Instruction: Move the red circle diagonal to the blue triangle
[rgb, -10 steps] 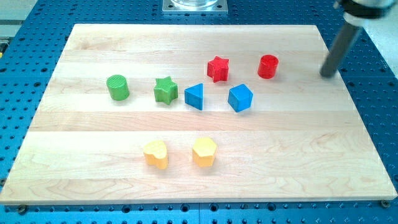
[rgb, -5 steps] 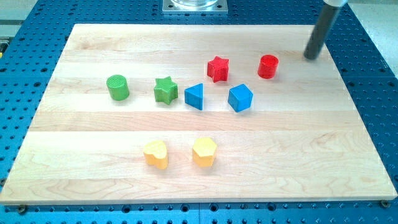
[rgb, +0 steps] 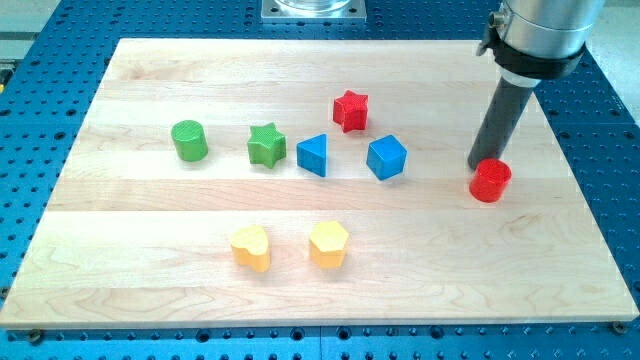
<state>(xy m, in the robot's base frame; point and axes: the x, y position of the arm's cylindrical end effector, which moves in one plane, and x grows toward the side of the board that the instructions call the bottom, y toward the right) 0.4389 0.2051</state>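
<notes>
The red circle (rgb: 491, 181) stands on the right part of the wooden board (rgb: 150, 260), well to the right of the other blocks. My tip (rgb: 480, 165) is at its upper left edge, touching or nearly touching it. The blue triangle (rgb: 313, 155) sits near the board's middle, far to the left of the red circle and slightly higher in the view. A blue cube-like block (rgb: 386, 157) lies between the triangle and the red circle.
A red star (rgb: 350, 110) sits above the two blue blocks. A green star (rgb: 266, 145) and a green cylinder (rgb: 189, 140) lie left of the triangle. A yellow heart (rgb: 250, 247) and a yellow hexagon (rgb: 328, 244) sit lower down.
My tip came in from the upper right and swept down. The red circle moved from beside the red star down and to the right.
</notes>
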